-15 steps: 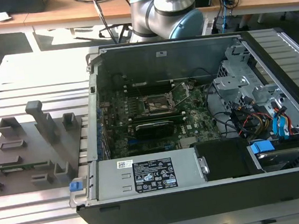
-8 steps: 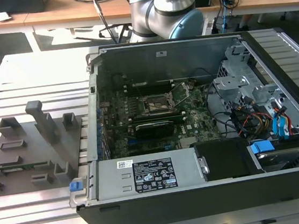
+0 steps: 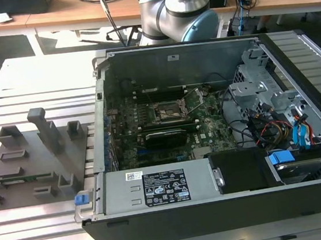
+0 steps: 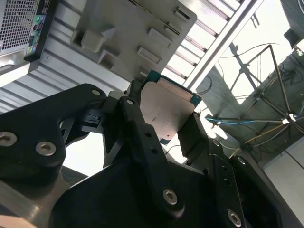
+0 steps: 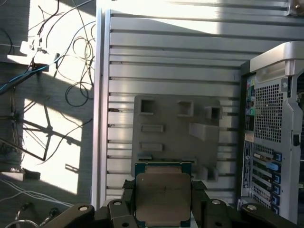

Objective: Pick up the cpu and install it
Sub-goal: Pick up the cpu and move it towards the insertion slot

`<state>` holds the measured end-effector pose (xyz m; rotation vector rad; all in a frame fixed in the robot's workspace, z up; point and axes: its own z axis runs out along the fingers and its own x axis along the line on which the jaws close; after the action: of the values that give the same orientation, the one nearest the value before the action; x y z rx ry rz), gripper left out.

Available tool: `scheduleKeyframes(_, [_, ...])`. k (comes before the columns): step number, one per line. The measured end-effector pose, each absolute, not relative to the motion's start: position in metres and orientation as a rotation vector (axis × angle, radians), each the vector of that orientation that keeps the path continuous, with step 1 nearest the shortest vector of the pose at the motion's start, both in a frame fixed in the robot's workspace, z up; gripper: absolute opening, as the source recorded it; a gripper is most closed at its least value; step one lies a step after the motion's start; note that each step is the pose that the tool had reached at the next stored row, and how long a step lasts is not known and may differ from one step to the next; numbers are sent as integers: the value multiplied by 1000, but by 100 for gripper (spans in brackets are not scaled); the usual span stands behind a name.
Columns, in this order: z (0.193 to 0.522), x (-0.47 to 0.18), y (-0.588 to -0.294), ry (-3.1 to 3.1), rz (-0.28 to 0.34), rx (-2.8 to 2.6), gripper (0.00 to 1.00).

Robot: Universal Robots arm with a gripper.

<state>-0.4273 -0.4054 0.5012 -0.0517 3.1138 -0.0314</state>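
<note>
— Where's the cpu [image 5: 163, 202]?
— In the claw [image 5: 163, 190], which is closed to the chip's width and pinches two opposite edges. I'd guess that keeps its faces untouched.
— Hanging where?
— In the air above the grey holder [image 5: 175, 137] on the desk [image 5: 166, 52], beside the open case [image 3: 217, 206]. Its socket [image 3: 168, 110] looks unfilled.

hidden behind fingers [image 4: 142, 137] of gripper [image 4: 164, 114] in second wrist view: lower part of cpu [image 4: 166, 104] | cut off by first wrist view's edge: cpu's near rim, computer case [image 5: 273, 123] | cut off by exterior view's edges: arm [image 3: 179, 8] above elbow, computer case's end, table [image 3: 28, 77] near corners | too small to tell: socket [image 3: 168, 110] contents
</note>
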Motion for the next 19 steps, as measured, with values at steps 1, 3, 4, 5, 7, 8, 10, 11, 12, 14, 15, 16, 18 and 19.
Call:
scheduleKeyframes(1, [504, -427, -405, 3114, -31, -52, 55])
scheduleKeyframes(3, [508, -427, -405, 3114, -31, -52, 55])
scheduleKeyframes(4, [510, -427, -405, 3114, -31, -52, 55])
scheduleKeyframes(5, [513, -427, -405, 3114, -31, -52, 55])
scheduleKeyframes(7, [520, -427, -405, 3114, -31, -52, 55])
scheduleKeyframes(8, [522, -427, -405, 3114, -31, -52, 55])
scheduleKeyframes(10, [525, -427, -405, 3114, -31, -52, 55])
scheduleKeyframes(11, [526, -427, -405, 3114, -31, -52, 55])
scheduleKeyframes(12, [529, -427, -405, 3114, -31, -52, 55])
scheduleKeyframes(14, [534, -427, -405, 3114, -31, -52, 55])
scheduleKeyframes(15, [536, -427, -405, 3114, -31, -52, 55])
scheduleKeyframes(16, [537, -427, -405, 3114, -31, -52, 55])
scheduleKeyframes(18, [542, -427, -405, 3114, -31, -52, 55])
scheduleKeyframes(19, [543, -427, -405, 3114, -31, -52, 55])
